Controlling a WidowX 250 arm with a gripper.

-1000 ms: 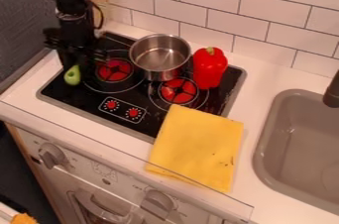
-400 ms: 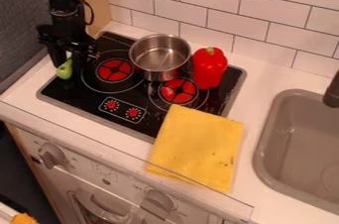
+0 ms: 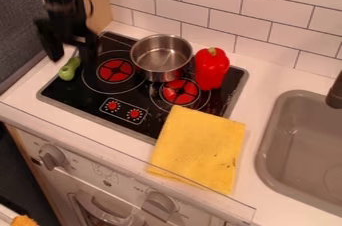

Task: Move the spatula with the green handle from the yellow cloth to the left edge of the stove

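The black gripper [image 3: 71, 57] hangs over the left corner of the stove, its two fingers spread apart. Just below it, a small green vegetable [image 3: 68, 69] with a rounded front end lies at the stovetop's left edge, beside the left burner. A metal pot [image 3: 161, 58] stands at the back of the black stovetop [image 3: 93, 101]. To the pot's right is an upright red bell pepper [image 3: 211, 69], by the right burner.
A folded yellow cloth [image 3: 199, 149] lies over the stove's front right corner and the counter. The grey sink [image 3: 302, 145] and a dark faucet [image 3: 336, 92] are at the right. A tiled wall [image 3: 254, 12] rises behind.
The gripper has shifted left and risen, and its fingers have spread away from the green vegetable. That vegetable has moved a little to the left. Pot, pepper and cloth have stayed put.
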